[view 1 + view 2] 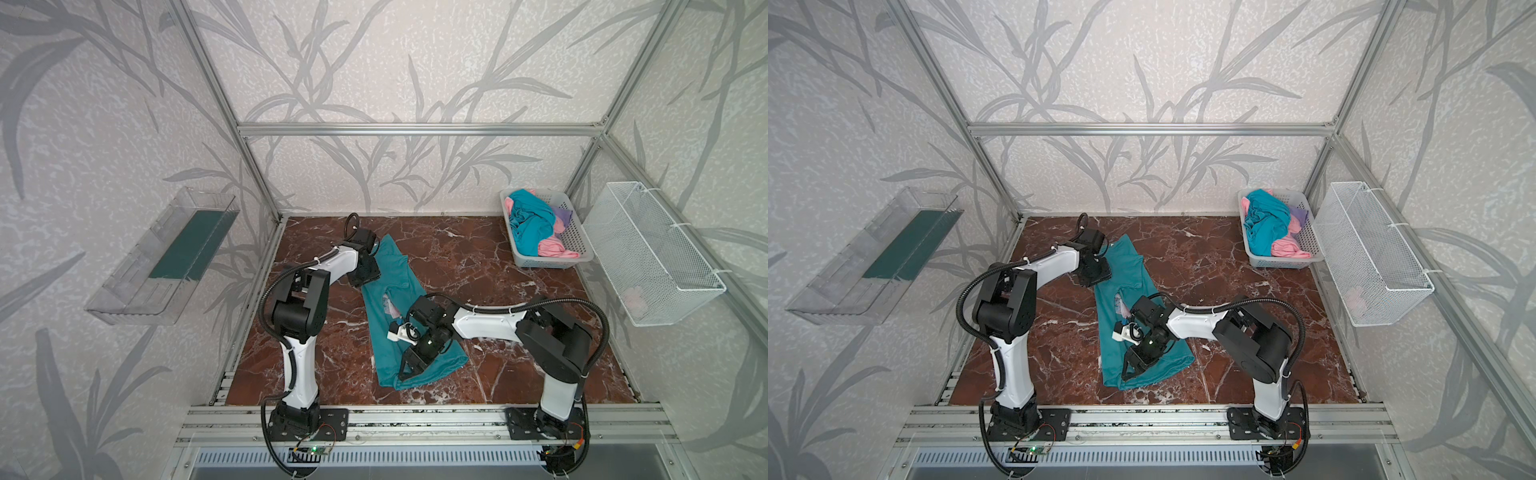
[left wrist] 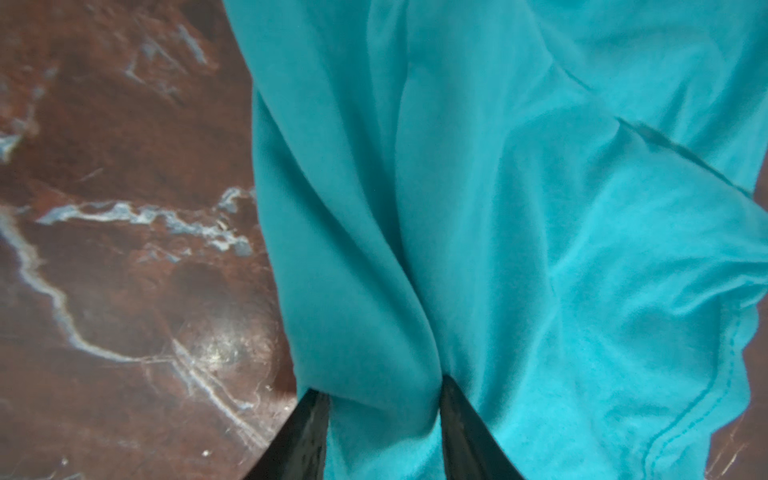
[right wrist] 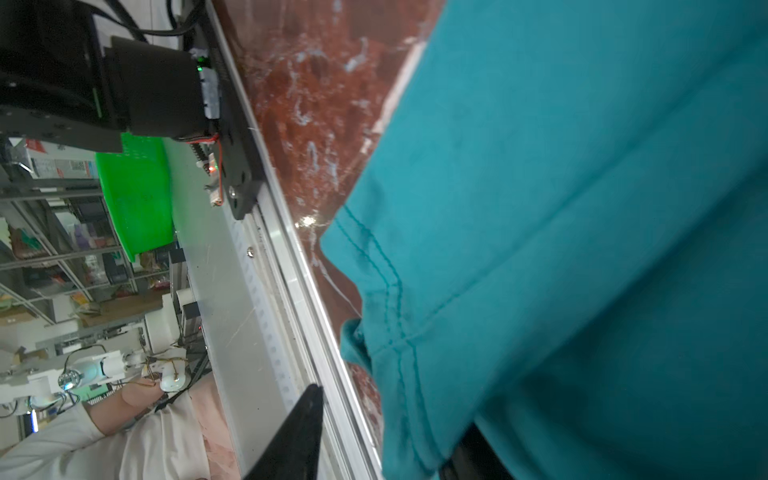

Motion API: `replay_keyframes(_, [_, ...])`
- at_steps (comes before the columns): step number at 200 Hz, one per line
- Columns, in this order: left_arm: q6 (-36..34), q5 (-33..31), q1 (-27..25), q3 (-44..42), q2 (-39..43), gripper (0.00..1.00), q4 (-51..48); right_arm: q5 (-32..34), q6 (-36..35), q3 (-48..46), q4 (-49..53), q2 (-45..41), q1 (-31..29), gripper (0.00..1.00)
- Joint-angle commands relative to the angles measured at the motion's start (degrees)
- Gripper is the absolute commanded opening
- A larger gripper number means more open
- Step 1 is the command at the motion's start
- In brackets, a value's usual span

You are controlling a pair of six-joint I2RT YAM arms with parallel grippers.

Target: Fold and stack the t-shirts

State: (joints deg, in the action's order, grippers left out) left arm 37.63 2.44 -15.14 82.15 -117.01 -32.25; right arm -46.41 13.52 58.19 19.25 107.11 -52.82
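Brown marble surface [image 1: 478, 266] holds a teal t-shirt [image 1: 380, 349] in its middle. Left pincer [image 2: 381, 386] is part open at its far end; right pincer [image 3: 392, 409] is released, fingers [image 3: 303, 428] apart at the near hem.

Left tool [image 2: 381, 386] around bunched teal t-shirt [image 2: 519, 249]
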Motion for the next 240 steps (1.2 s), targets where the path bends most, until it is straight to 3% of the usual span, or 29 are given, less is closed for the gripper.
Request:
replay_keyframes(1, [-1.1, -2.3, 0.4, 0.6, -2.7, 0.46, -3.2, 0.0, 1.1, -0.6, 0.9, -2.3, -0.3, 0.49])
replay_keyframes(43, [-1.7, -2.7, 0.4, 2.2, -2.1, 0.46, -4.9, 3.4, 0.4, 0.8, 6.7, -7.8, -0.3, 0.6])
replay_keyframes(70, [-2.8, -3.1, 0.3, 4.6, -1.7, 0.46, -6.2, 9.2, -1.2, 1.8, 12.0, -13.2, -0.3, 0.61])
replay_keyframes(89, [-3.2, -3.2, 0.3, 7.4, -2.7, 0.46, -7.4, 16.4, -1.4, 1.8, 14.3, -16.4, 0.3, 0.61])
replay_keyframes(126, [-3.2, -3.0, 0.0, 9.2, -3.7, 0.46, -7.7, 28.2, -0.4, 0.9, 15.0, -18.5, 1.3, 0.49])
replay_keyframes(187, [-3.4, -3.3, -0.1, 8.5, -4.3, 0.46, -7.8, 27.1, -0.2, 0.4, 13.6, -15.0, 1.1, 0.42])
replay_keyframes(209, [-3.4, -3.4, -0.2, 8.1, -4.2, 0.46, -7.6, 27.8, -0.3, 0.7, 13.0, -14.6, 1.0, 0.32])
replay_keyframes(227, [-3.6, -3.5, -0.2, 8.4, -4.8, 0.46, -7.7, 28.6, -0.5, 1.9, 12.4, -12.8, 0.5, 0.32])
replay_keyframes(240, [-3.6, -3.4, -0.2, 8.8, -5.3, 0.46, -7.8, 29.1, -0.6, 3.4, 11.9, -11.1, -0.1, 0.37])
